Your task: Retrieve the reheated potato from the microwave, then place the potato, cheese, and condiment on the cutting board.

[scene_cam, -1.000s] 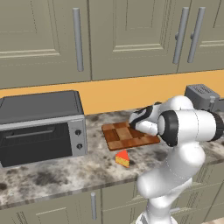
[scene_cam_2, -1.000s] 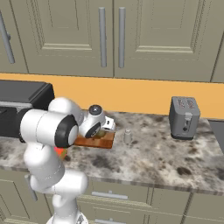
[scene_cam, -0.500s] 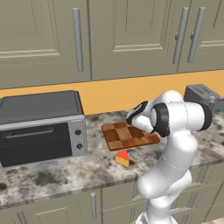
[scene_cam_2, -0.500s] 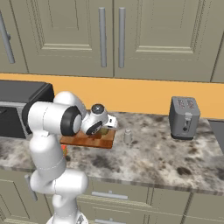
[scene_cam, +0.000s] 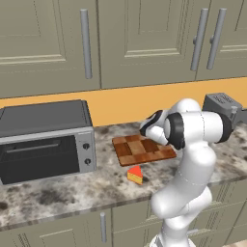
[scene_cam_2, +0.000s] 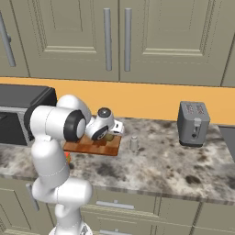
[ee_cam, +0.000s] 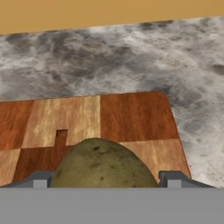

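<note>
Grey toaster oven (scene_cam: 46, 137) fills the left of the left base view; right of it, near the frame's middle, the cheese (scene_cam: 135, 174) lies on the speckled counter (scene_cam: 58, 193), just in front of the checkered cutting board (scene_cam: 142, 150). Since a second ago the arm has pulled its elbow upward and back while the gripper (ee_cam: 104, 181) stays over the board. In the hand view the potato (ee_cam: 104, 166) sits between widely spread fingers, held over the board, so it is not yet delivered; cheese and condiment remain.

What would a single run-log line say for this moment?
potato: between jaws, over cutting board | cheese: on counter, in front of board | gripper: wide
</note>
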Robot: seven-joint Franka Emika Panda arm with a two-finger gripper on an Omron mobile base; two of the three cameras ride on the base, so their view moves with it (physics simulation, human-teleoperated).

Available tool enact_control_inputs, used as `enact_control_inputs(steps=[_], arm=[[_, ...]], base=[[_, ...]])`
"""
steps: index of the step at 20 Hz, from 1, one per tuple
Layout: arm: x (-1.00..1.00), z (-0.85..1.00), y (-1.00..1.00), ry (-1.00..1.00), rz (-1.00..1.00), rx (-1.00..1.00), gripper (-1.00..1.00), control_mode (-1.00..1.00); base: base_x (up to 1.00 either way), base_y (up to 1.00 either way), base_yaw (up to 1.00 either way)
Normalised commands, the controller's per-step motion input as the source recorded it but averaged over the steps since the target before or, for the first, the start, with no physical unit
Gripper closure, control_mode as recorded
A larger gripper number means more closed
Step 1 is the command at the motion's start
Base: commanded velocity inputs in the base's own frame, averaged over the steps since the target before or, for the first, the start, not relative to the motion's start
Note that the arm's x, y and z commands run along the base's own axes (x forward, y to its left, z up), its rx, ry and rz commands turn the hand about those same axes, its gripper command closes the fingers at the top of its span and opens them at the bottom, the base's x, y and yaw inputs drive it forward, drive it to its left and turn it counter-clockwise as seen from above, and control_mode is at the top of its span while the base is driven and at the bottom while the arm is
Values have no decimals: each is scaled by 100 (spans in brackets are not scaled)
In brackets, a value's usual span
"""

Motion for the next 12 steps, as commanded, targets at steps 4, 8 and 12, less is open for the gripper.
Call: enact_control_inputs(steps=[4,8,12], arm=[[0,-45,0,4,-1,-5,-100,-100],[-8,-34,0,1,0,-3,-100,-100],[-17,-23,0,0,0,-1,-100,-100]], base=[[0,0,0],[0,0,0],[0,0,0]])
